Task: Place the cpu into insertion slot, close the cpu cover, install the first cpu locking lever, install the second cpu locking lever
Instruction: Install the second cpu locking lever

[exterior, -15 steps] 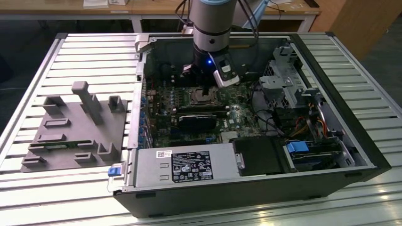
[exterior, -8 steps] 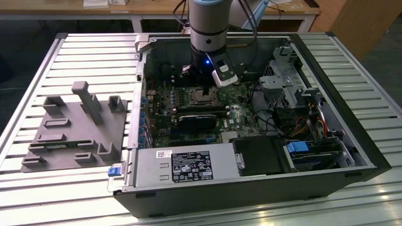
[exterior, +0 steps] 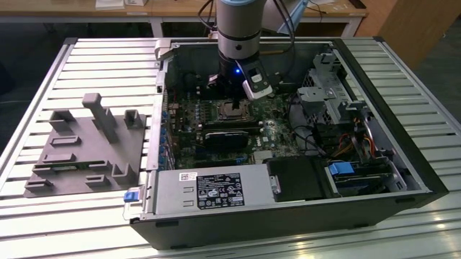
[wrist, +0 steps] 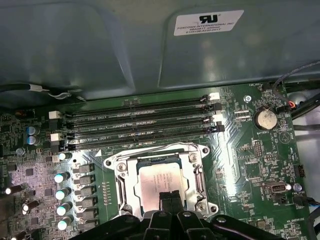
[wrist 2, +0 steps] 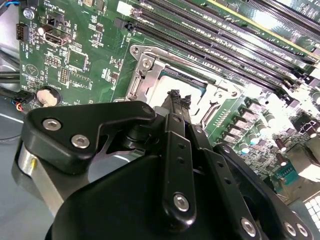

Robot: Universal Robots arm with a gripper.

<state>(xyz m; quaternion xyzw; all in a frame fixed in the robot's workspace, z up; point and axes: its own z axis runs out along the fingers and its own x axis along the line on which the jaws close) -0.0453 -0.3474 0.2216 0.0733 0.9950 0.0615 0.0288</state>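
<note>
The cpu [wrist: 159, 179], a dull silver square chip, lies flat in the insertion slot [wrist: 111, 162] on the green motherboard. The silvery cpu cover [wrist: 194, 175] lies down around it, and the chip's face shows through the cover's window. My gripper [wrist: 170, 196] hangs just above the chip's near edge, its two black fingertips pressed together with nothing between them. In the second wrist view the same fingertips [wrist 2: 172, 96] point down at the socket's metal frame [wrist 2: 145, 75]. In the exterior view the gripper [exterior: 230, 100] stands over the socket [exterior: 232, 110] inside the open computer case.
Long black memory slots [wrist: 140, 122] run beside the socket, with the case wall [wrist: 100, 45] behind. A black module [exterior: 226, 137], a grey power-supply box [exterior: 209, 189], a drive cage [exterior: 324, 91] and cables crowd the case. A grey fixture block [exterior: 86, 145] sits on the slatted table.
</note>
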